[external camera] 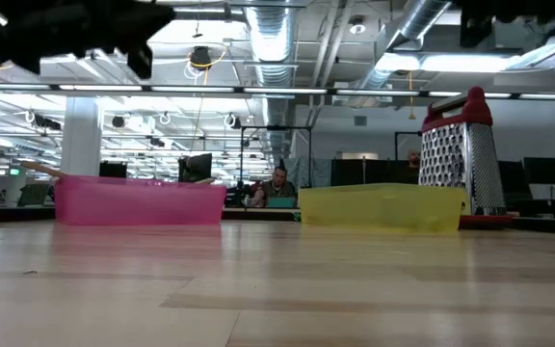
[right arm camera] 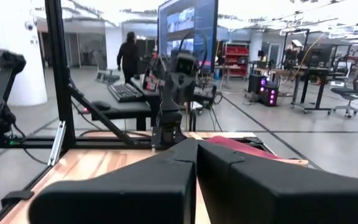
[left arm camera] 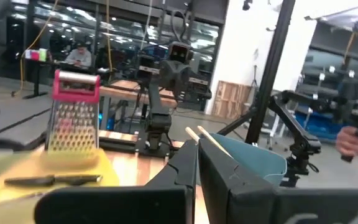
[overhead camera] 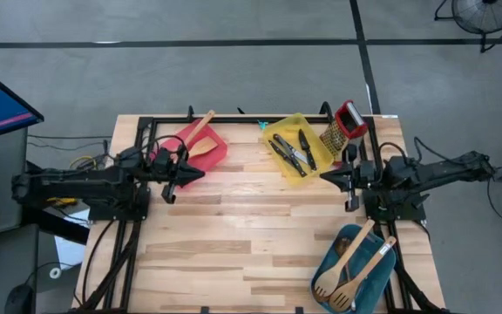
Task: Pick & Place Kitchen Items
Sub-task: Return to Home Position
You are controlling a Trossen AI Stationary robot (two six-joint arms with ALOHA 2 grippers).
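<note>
As both arms move raised over the table [overhead camera: 234, 227] — left hand [overhead camera: 200, 174] and right hand [overhead camera: 323, 177] pressed closed, gripping nothing — the kitchen items [overhead camera: 296, 153] lie sorted in the red tray [overhead camera: 216, 152], yellow tray [overhead camera: 286, 126] and teal tray [overhead camera: 331, 255]; only homing seems left

I see my wooden desk [overhead camera: 234, 235] bearing a red tray [overhead camera: 219, 150], a yellow tray [overhead camera: 288, 124], a teal tray [overhead camera: 380, 281] and a steel grater [overhead camera: 345, 122].
</note>
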